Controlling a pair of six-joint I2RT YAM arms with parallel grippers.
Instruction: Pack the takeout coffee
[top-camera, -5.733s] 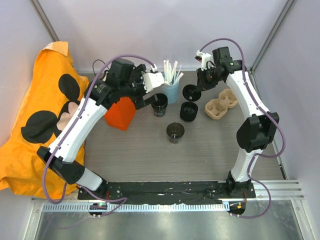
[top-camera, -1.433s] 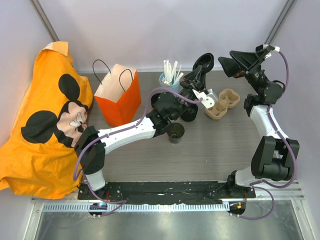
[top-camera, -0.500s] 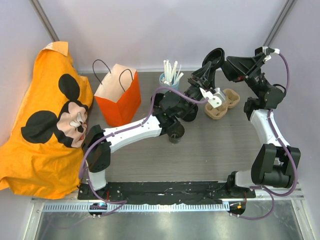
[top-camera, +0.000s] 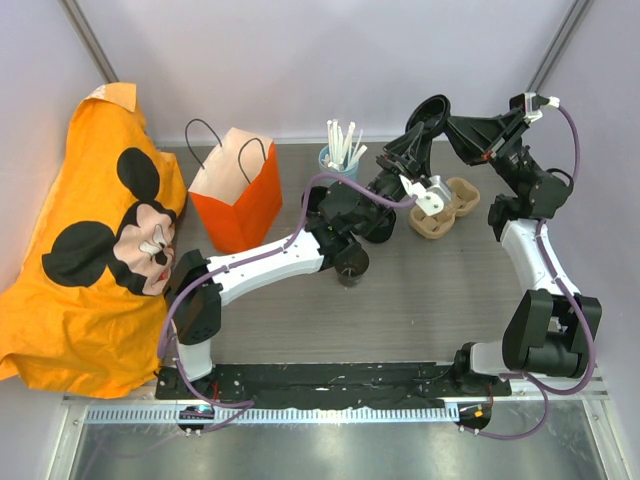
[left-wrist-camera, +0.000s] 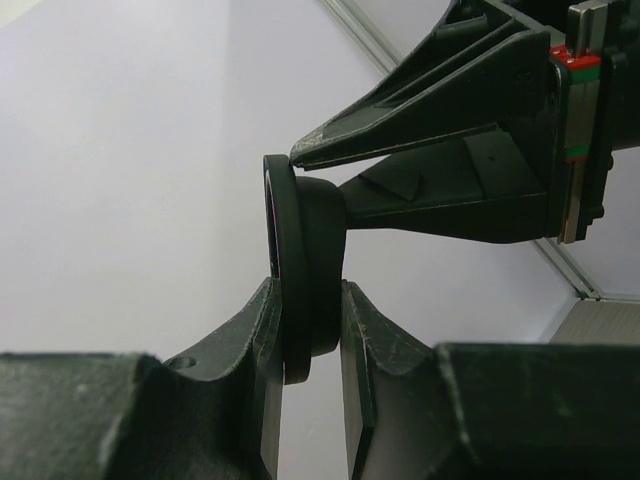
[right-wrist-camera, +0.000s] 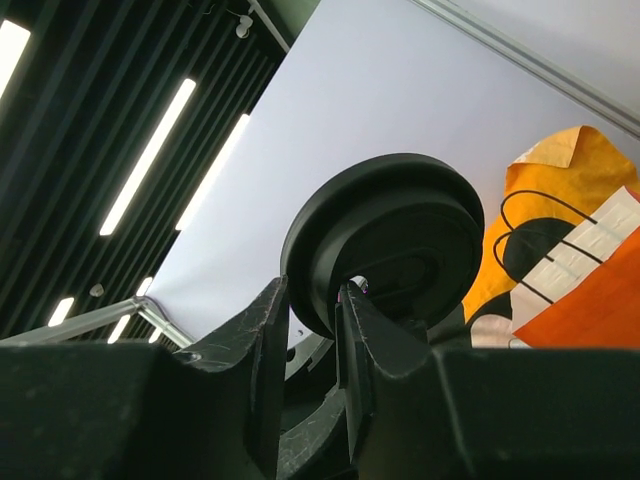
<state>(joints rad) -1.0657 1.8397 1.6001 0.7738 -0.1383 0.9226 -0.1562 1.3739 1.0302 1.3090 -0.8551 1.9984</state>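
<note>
Handover in mid-air! The right pincer (top-camera: 455, 126), well apart from the lid (top-camera: 436, 106) a moment ago with fingers spread, has slid in and narrowed. Both its fingers now pinch the lid's rim in the right wrist view. The left pincer (top-camera: 420, 130) is now motionless, still clenched on the opposite edge, high above the desk (top-camera: 420, 300). The lid is a matte black plastic disc with a raised rim and a domed centre. Below it, the pulpy tan cardboard carrier (top-camera: 445, 210) lies beside dark round cups (top-camera: 350, 262). The glossy orange paper bag (top-camera: 238, 190) stands upright near the far left.
</note>
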